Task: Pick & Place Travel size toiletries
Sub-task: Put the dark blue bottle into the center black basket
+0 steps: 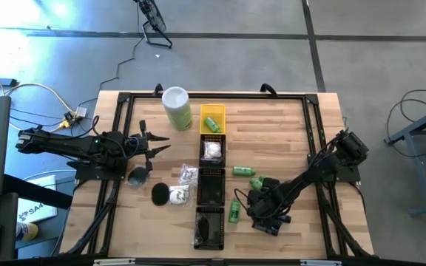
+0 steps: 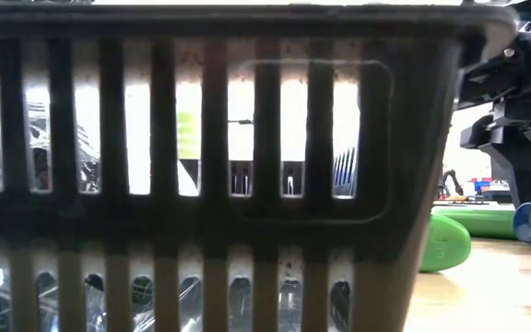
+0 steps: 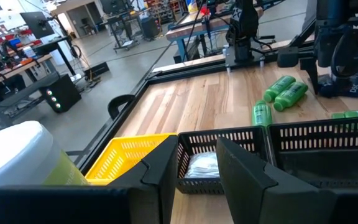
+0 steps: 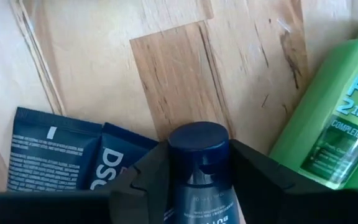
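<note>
Sorting is partly done: the yellow tray [image 1: 212, 118] at twelve o'clock holds one green bottle [image 1: 211, 125], and the black tray [image 1: 212, 151] below it a clear-wrapped white piece [image 1: 212, 151]. The right gripper [image 4: 199, 186], low over the table at four o'clock, has its fingers closed around a dark blue capped tube [image 4: 199, 163], with dark blue packets [image 4: 73, 158] and another green bottle [image 4: 337, 118] lying beside it. Loose green bottles [image 1: 248, 176] wait right of the tray row, black pucks [image 1: 160, 194] and wrapped pieces [image 1: 186, 176] left of it (the nearest tray holds a black piece in clear wrap; the one above it looks empty, though that is hard to tell). The left gripper [image 1: 160, 144] hovers at nine o'clock, fingers spread, holding nothing.
</note>
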Action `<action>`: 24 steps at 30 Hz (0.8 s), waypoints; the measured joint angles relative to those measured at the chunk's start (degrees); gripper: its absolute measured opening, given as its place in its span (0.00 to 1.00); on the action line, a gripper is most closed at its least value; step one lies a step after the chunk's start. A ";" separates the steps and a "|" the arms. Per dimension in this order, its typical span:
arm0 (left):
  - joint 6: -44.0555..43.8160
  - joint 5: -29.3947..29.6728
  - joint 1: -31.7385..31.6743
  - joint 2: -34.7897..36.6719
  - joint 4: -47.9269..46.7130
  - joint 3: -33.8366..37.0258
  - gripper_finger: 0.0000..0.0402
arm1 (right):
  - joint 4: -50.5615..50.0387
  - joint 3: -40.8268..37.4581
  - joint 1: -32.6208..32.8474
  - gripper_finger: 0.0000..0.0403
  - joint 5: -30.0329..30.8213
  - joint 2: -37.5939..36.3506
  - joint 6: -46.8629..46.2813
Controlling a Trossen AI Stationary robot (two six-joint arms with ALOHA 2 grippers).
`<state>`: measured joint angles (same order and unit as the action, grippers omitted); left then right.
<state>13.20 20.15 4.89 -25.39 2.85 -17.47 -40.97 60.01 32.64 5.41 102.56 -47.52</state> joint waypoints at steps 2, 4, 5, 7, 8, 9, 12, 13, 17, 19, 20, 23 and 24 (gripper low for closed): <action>-0.01 -0.01 -0.01 0.00 0.00 0.00 0.27 | 0.00 0.00 0.00 0.35 0.00 0.00 -0.49; -0.01 -0.01 -0.02 0.02 0.00 0.00 0.27 | 0.02 0.01 0.00 0.35 0.15 0.00 -0.76; 0.00 -0.01 0.00 0.00 0.00 0.00 0.27 | 0.04 0.00 0.00 0.36 0.24 0.00 -0.85; 0.01 0.00 -0.01 0.02 0.00 0.00 0.27 | 0.07 0.00 -0.02 0.37 0.26 0.00 -0.88; 0.00 0.00 0.00 0.00 0.00 0.00 0.27 | 0.07 0.00 -0.02 0.38 0.28 0.00 -0.88; -0.01 -0.01 0.00 0.00 0.00 0.00 0.27 | 0.08 0.00 -0.02 0.38 0.29 0.00 -0.88; -0.01 -0.01 0.00 0.00 0.00 0.00 0.27 | 0.09 0.00 -0.02 0.37 0.40 0.00 -0.88; -0.01 0.00 0.00 0.00 0.00 0.00 0.27 | 0.09 0.00 -0.02 0.36 0.45 0.00 -0.88; 0.01 -0.01 -0.01 0.01 0.00 0.00 0.27 | 0.75 0.00 -0.03 0.35 0.47 0.00 -0.88; 0.00 -0.01 -0.01 0.02 0.00 0.00 0.27 | 1.96 0.00 -0.07 0.36 0.48 0.00 -0.88; -0.01 -0.01 -0.02 0.02 0.00 0.00 0.27 | 2.63 0.00 -0.07 0.36 0.48 0.00 -0.88; 0.01 -0.01 -0.02 0.02 0.00 0.00 0.27 | 4.30 0.00 -0.07 0.38 0.64 0.00 -0.84; -0.01 -0.01 0.00 0.00 0.00 0.00 0.27 | 4.46 0.00 -0.07 0.38 0.70 0.00 -0.84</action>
<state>13.19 20.14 4.89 -25.39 2.85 -17.47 -36.51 60.01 32.58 6.11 102.56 -48.36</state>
